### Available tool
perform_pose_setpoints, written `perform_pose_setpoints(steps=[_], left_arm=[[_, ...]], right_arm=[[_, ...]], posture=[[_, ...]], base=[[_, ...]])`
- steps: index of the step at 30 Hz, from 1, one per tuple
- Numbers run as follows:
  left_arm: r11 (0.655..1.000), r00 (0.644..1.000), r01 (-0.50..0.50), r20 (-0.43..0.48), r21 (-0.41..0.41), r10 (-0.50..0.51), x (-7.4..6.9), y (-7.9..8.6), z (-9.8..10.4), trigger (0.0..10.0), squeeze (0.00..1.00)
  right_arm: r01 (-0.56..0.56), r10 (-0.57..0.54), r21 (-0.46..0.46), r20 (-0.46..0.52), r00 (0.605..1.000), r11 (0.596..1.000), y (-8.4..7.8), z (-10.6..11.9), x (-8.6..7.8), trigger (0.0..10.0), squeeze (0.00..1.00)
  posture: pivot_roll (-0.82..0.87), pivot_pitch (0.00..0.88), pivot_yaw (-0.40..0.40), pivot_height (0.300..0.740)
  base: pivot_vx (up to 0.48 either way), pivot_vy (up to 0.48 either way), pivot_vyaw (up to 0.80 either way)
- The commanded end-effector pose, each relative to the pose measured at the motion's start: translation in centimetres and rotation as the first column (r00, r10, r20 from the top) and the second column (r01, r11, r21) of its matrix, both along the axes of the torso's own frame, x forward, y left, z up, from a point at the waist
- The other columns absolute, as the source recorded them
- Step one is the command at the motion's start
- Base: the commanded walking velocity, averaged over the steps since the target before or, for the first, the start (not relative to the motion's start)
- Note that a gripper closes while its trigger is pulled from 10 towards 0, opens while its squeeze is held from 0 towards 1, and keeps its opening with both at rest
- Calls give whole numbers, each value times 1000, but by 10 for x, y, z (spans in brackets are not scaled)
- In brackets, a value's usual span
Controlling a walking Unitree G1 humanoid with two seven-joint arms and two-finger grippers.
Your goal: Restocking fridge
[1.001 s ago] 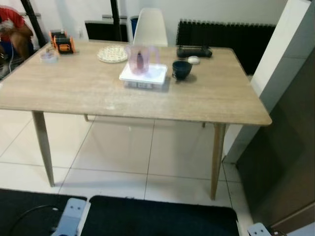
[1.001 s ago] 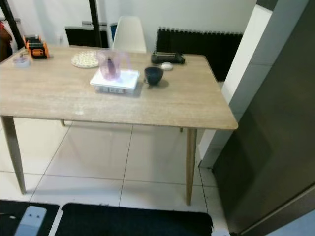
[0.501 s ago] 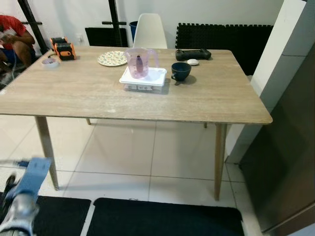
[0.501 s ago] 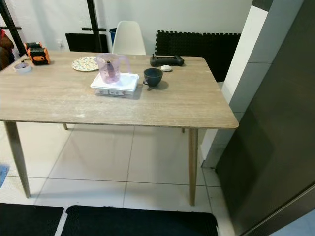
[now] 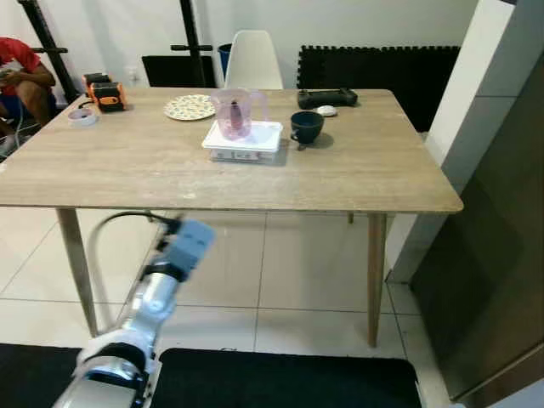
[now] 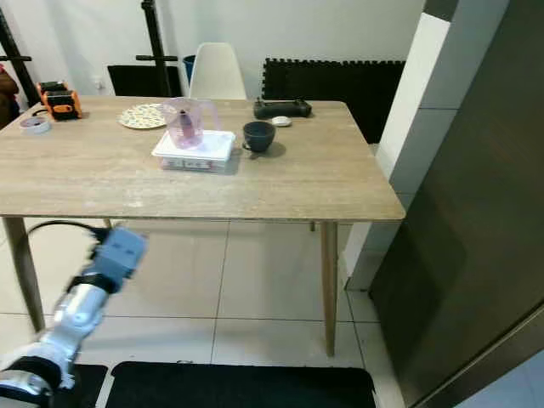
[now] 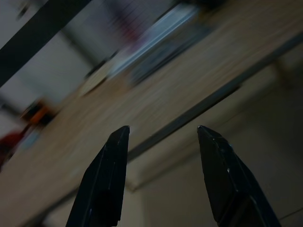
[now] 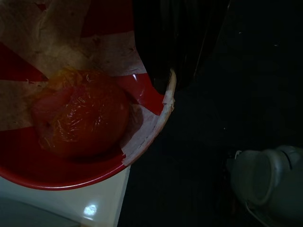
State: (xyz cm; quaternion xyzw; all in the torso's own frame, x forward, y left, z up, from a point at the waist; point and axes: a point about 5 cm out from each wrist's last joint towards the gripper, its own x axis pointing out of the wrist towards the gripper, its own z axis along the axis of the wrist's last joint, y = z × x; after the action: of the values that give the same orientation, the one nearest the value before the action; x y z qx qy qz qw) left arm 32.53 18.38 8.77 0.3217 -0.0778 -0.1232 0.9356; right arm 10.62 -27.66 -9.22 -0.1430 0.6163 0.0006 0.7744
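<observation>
In the right wrist view a red and white bowl [image 8: 71,177] holds a red fruit wrapped in clear film [image 8: 80,118]. My right gripper [image 8: 165,85] is shut on the bowl's rim, one black finger [image 8: 175,42] lying over the edge. My left arm [image 5: 157,293] reaches up from the lower left towards the wooden table [image 5: 127,166]. In the left wrist view the left gripper [image 7: 163,135] is open and empty, pointing at the table's edge. A tall dark grey front [image 5: 501,246], probably the fridge, stands at the right.
On the table stand a pink jug [image 5: 234,110] on a white box [image 5: 242,143], a dark cup [image 5: 306,127], a plate [image 5: 189,107], a black controller [image 5: 327,98] and a tape roll [image 5: 82,116]. A person in red [image 5: 21,72] sits far left. A black mat [image 5: 280,382] lies on the tiled floor.
My left arm has swung up from the lower left corner to just below the table's front edge. The head camera has shifted slightly.
</observation>
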Motion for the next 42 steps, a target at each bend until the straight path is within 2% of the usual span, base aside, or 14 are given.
perform_pose_setpoints(steps=[1, 4, 5, 6, 7, 9, 11, 14, 18, 21, 22, 23, 25, 42], left_arm=[[996, 996, 85, 37, 17, -85, -4, -21, 0, 10000, 0], [988, 987, 150, 54, 34, -152, -9, -41, -3, 10000, 0], [988, 987, 150, 54, 34, -152, -9, -41, -3, 10000, 0], [958, 967, 253, -16, 136, -253, -21, -70, -24, 10000, 0], [958, 967, 253, -16, 136, -253, -21, -70, -24, 10000, 0], [903, 935, 354, -114, 244, -336, -35, -90, -45, 10000, 0], [889, 925, 381, -118, 254, -363, -40, -96, -48, 10000, 0], [821, 935, 349, -106, 453, -339, -40, -101, -58, 10000, 0], [853, 936, 351, -141, 386, -321, -39, -100, -59, 10000, 0], [856, 933, 359, -159, 371, -322, -40, -101, -61, 10000, 0], [856, 926, 374, -190, 357, -326, -41, -102, -63, 10000, 0], [875, 909, 389, -276, 290, -313, -41, -102, -68, 10000, 0], [893, 880, 398, -363, 210, -307, -41, -101, -73, 10000, 0], [851, 845, 469, -400, 237, -355, -38, -110, -71, 10000, 0]], right_arm=[[4, -3, -13, 11, 1000, 1000, -7, 3, 2, 10000, 0], [-3, 3, -13, 9, 1000, 1000, -9, 4, 2, 10000, 0], [-3, 3, -13, 9, 1000, 1000, -9, 4, 2, 10000, 0], [-8, 8, -18, 6, 1000, 1000, -12, 5, 1, 10000, 0], [-8, 8, -18, 6, 1000, 1000, -12, 5, 1, 10000, 0], [1, -1, -13, 14, 1000, 1000, -13, 5, 0, 10000, 0], [-1, 2, -11, 14, 1000, 1000, -14, 6, 0, 10000, 0], [-17, 18, -8, 8, 1000, 1000, -13, 5, 1, 10000, 0], [-27, 27, -1, 8, 1000, 1000, -10, 4, 2, 10000, 0], [-33, 33, -1, 8, 999, 999, -9, 4, 2, 10000, 0], [-37, 37, -1, 7, 999, 999, -9, 4, 2, 10000, 0], [-40, 40, 1, 7, 999, 999, -8, 4, 2, 10000, 0], [-41, 41, 2, 8, 999, 999, -7, 4, 3, 10000, 0], [-45, 45, 3, 8, 999, 999, -6, 4, 4, 10000, 0]], posture=[[-49, 5, -17, 740], [-50, 0, -26, 740], [-50, 0, -26, 740], [-53, 5, -23, 740], [-53, 5, -23, 740], [-57, 2, -31, 740], [-56, 6, -32, 740], [-45, 11, -41, 740], [-48, 15, -47, 740], [-48, 15, -47, 740], [-48, 16, -50, 740], [-48, 15, -49, 740], [-52, 14, -48, 740], [-60, 9, -49, 740]], base=[[0, 0, 0], [0, 0, 0], [0, 0, 0], [0, 0, 0], [0, 0, 0], [0, 0, 0], [0, 0, 0], [0, 0, 0], [0, 0, 0], [0, 0, 0], [0, 0, 0], [0, 0, 0], [0, 0, 0], [0, 0, 0]])
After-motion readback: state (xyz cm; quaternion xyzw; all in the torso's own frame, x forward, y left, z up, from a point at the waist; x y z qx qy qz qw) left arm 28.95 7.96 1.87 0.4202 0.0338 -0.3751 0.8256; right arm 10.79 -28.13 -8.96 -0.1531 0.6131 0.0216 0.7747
